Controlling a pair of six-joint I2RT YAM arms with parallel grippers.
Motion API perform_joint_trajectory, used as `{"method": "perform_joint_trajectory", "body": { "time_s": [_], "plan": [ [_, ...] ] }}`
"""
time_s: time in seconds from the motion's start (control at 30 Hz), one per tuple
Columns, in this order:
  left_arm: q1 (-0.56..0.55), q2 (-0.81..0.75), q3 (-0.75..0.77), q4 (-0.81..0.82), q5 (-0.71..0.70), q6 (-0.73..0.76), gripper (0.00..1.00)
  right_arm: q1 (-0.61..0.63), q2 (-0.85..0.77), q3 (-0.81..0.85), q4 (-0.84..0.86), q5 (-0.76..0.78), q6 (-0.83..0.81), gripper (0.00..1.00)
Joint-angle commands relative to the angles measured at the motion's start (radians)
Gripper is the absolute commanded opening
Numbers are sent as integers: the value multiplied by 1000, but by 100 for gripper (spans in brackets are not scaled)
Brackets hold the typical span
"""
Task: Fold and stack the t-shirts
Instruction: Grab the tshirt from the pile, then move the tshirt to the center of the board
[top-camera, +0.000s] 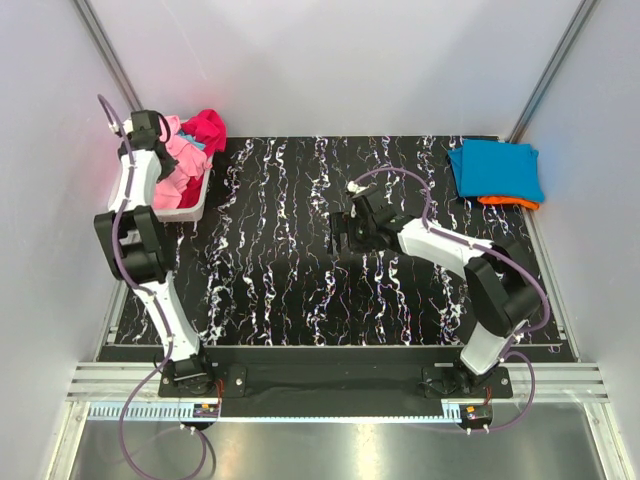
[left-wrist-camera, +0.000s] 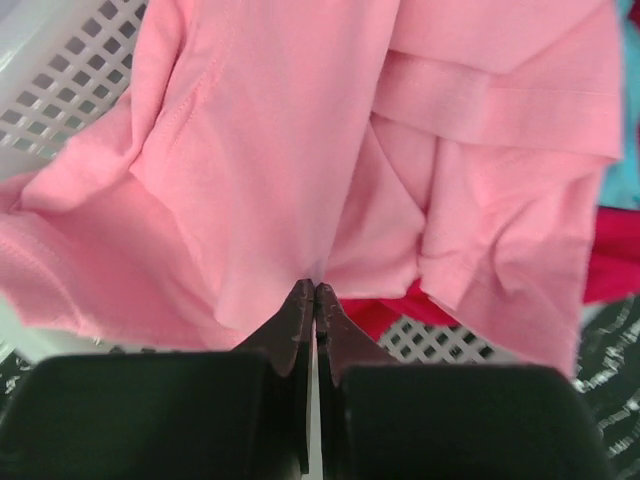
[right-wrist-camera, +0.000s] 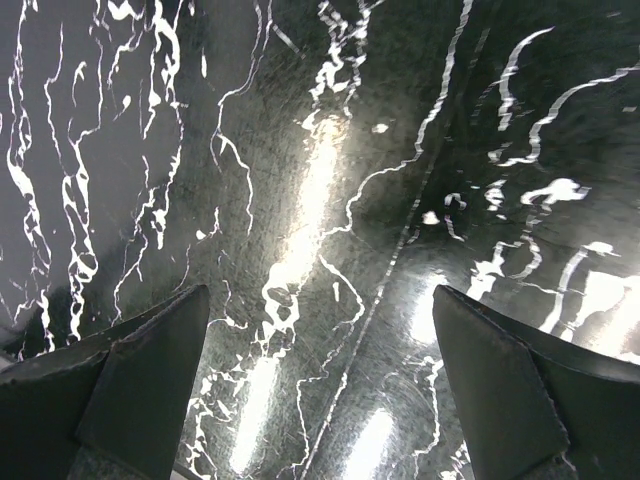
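Gripping pink tee (left-wrist-camera: 300, 150), left pincer (left-wrist-camera: 314, 290), right pincer (right-wrist-camera: 320, 292) spread

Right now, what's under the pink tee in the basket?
A red tee shows beneath the pink tee, with a teal sliver at its right edge and white basket slats around it. Anything deeper is covered.

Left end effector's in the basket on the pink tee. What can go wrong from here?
1. The left end effector is shut on only a thin pinch of the pink t-shirt at its very tips; the fabric may slip on lifting.
2. The red t-shirt lies under the pink one, so it may be dragged out too.
3. The basket may shift or tip with the pull.
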Motion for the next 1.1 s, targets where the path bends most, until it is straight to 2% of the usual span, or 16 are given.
{"method": "perform_joint_trajectory", "body": {
  "time_s": [0.0,0.17,0.27,0.4,0.57,0.77,0.93,1.07],
  "plan": [
    [-3,-163,-23,24,51,-26,0,9,-88,10,-4,62,11,100],
    [-67,-300,-77,20,118,-8,0,9,-160,36,-88,284,36,100],
    [-165,-381,-42,-17,137,49,0,9,-218,80,-160,425,38,100],
    [-350,-446,47,-123,155,115,0,3,-288,188,-284,578,-4,100],
    [-492,-559,64,-215,204,92,0,-21,-371,265,-393,716,-24,100],
    [-702,-754,-72,-223,312,147,0,-46,-594,228,-409,785,21,100],
    [-874,-904,-190,-249,338,135,0,-49,-605,229,-417,754,19,100],
    [-948,-915,-250,-260,376,130,0,-49,-595,226,-417,728,25,100]
  ]
}}
